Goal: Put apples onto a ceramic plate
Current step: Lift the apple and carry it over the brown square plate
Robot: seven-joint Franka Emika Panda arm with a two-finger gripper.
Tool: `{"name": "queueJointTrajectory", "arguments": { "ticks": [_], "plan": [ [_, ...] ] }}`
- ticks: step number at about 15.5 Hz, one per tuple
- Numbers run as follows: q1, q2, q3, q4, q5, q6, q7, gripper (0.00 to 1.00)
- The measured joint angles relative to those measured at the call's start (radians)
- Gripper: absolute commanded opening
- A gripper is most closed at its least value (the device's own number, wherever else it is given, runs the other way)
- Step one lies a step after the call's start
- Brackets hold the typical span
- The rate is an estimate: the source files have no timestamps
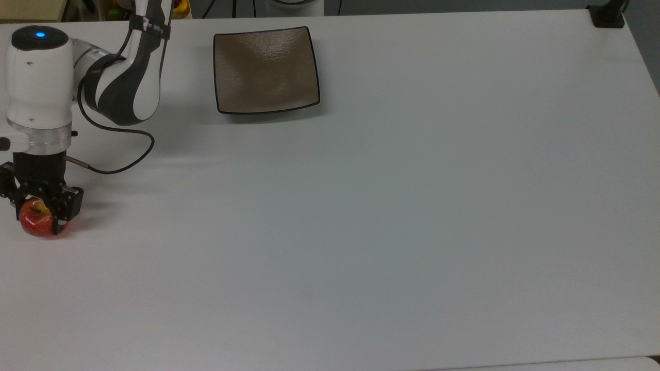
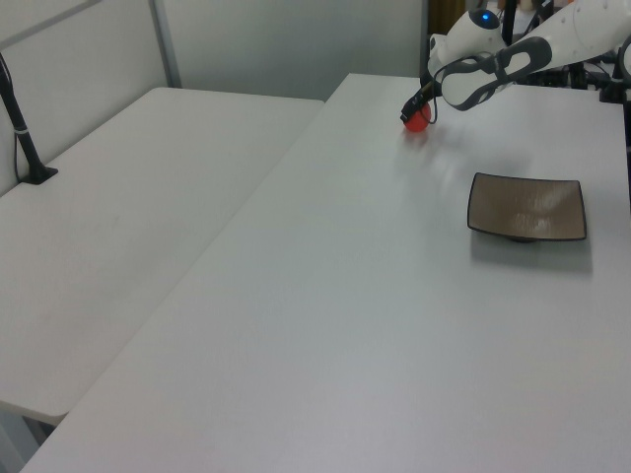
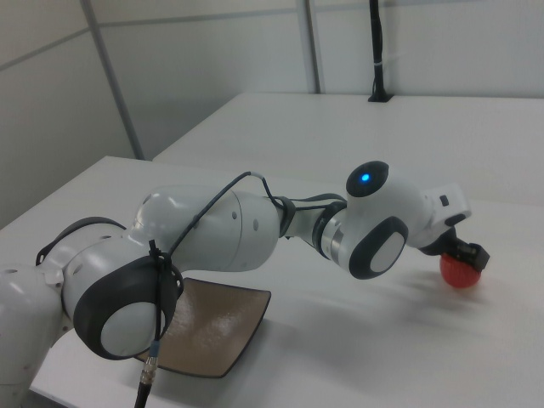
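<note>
Where the white tabletop (image 1: 361, 232) meets its left edge in the top view, approx. halfway down that edge, a small red apple (image 1: 36, 222) rests on the surface. Its yellow-green stem end faces up. The robot's gripper (image 1: 40, 205) reaches down over it at a slant from a white and grey arm (image 1: 121, 77), w/ one black finger on each side of the fruit. The fingers (image 1: 69, 202) look pressed against the apple's flanks, though the wrist hides the exact contact, so a firm clamp is probable, not certain. That straddling pose suits a round fruit: squeezing across its widest part keeps it from rolling out.

In the left view the apple (image 2: 417, 121) sits near the far edge of the tabletop, under the gripper (image 2: 414, 106). In the right view the apple (image 3: 460, 272) shows just below the black gripper (image 3: 466, 252), and it seems to touch the surface, i.e. not lifted yet.

The ceramic plate (image 1: 266, 69) lies flat near the top edge in the top view, well apart from the apple, w/ nothing on it. It is square, glossy taupe-brown, w/ a thin dark rim and upturned corners. A black cable (image 1: 121, 159) loops from the wrist across the tabletop.

Judging by this layout, the grasp step is in hand; lift and carry to the plate remain.
</note>
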Motion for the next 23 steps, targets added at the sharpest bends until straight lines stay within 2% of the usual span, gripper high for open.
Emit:
{"name": "queueJointTrajectory", "arguments": {
  "ticks": [5, 7, 12, 16, 20, 23],
  "plan": [
    [0.015, -0.080, 0.016, -0.020, 0.000, -0.004, 0.000, 0.04],
    [0.037, -0.137, 0.017, -0.035, 0.000, -0.067, 0.001, 0.04],
    [0.090, -0.304, 0.020, -0.055, 0.034, -0.338, 0.001, 0.05],
    [0.152, -0.429, 0.021, -0.109, 0.041, -0.595, 0.001, 0.07],
    [0.214, -0.532, 0.023, -0.137, 0.042, -0.878, 0.001, 0.09],
    [0.257, -0.600, 0.024, -0.178, 0.060, -1.026, 0.001, 0.11]
  ]
}}
